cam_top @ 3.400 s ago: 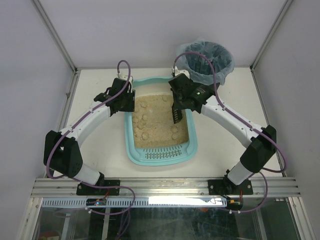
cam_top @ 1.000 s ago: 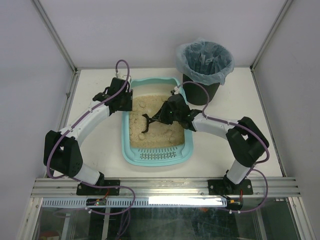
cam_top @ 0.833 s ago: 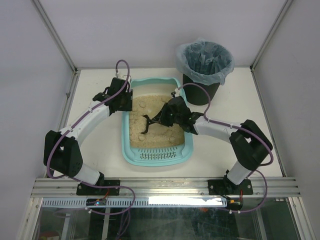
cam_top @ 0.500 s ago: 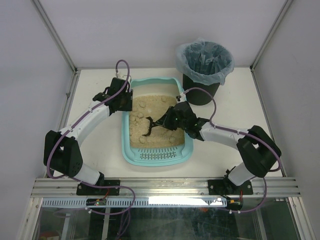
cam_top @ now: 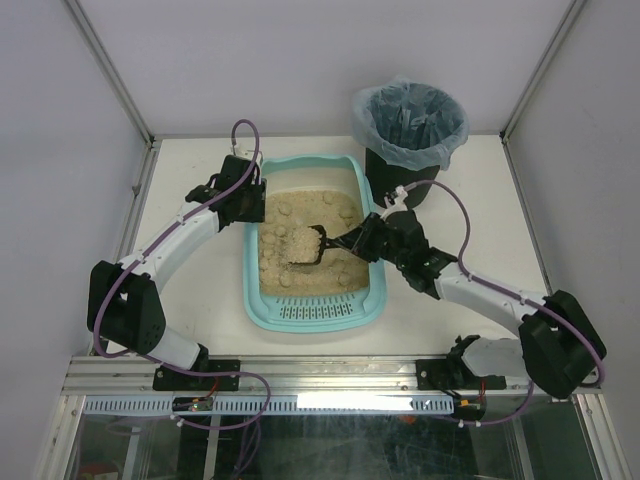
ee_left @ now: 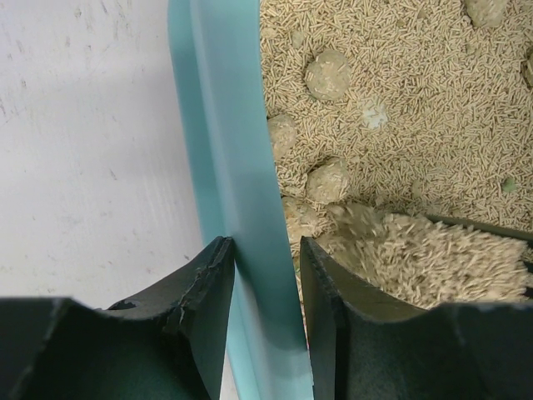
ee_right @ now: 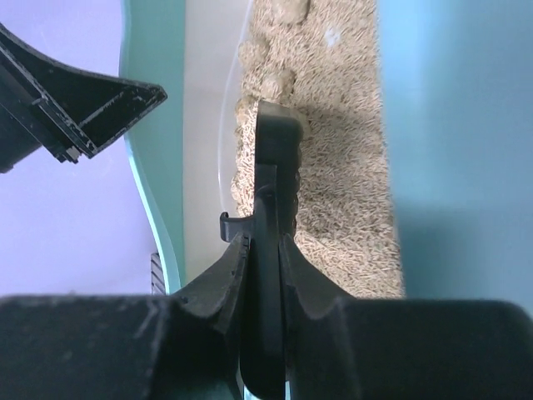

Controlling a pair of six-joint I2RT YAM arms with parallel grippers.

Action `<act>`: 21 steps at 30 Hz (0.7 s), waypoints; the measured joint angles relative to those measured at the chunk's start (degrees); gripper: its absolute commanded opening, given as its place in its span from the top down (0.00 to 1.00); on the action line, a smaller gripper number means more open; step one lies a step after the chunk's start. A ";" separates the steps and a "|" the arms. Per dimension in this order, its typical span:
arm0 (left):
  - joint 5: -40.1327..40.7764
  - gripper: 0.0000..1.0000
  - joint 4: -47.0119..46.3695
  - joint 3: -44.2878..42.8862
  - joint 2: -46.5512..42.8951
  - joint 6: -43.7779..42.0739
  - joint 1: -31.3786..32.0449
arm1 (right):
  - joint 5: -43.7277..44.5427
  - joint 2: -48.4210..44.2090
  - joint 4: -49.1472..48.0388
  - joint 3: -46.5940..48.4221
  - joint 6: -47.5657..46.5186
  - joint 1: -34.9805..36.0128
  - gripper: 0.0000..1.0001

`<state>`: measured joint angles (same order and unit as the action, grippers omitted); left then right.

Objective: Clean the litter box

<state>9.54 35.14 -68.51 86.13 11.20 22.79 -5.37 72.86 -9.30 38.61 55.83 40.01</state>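
While the right hand (cam_top: 375,240) is pressed onto the thin handle of the scoop (cam_top: 303,246), the blade sits over the middle of the litter box (cam_top: 318,313) heaped with loose pellets, so the likeliest mishap is a spill. Any roll of the wrist on the way to the bin (cam_top: 410,125) at the far right corner of the tabletop would probably shed litter over the teal rim or onto the bare tabletop between the two. The load looks mostly like clean grains rather than a sifted clump, so good litter may be thrown away unless it is shaken through the slots first. The handle is narrow and seen edge-on in the right wrist view, so it could twist in the pinch. The bin stands taller than the box, and a low carry risks knocking its rim. The left hand (ee_left: 261,275) pinches the left wall of the box, one finger outside and one inside; if it slips, the box could slide under the scoop's push. The box lies mid-tabletop, slotted end toward the near edge. By count: one litter box, one scoop, one bin with one bag, two arms, and at least four round clumps (ee_left: 327,71) near the left wall, with more farther off that are too small to tally.
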 measured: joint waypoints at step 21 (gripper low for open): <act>-0.02 0.62 0.00 0.00 0.00 0.00 0.00 | -15.26 -10.64 -15.56 -13.70 11.54 -14.23 1.00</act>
<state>9.52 35.14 -68.51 86.13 11.20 22.79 -20.62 62.22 -24.86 24.91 67.37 25.78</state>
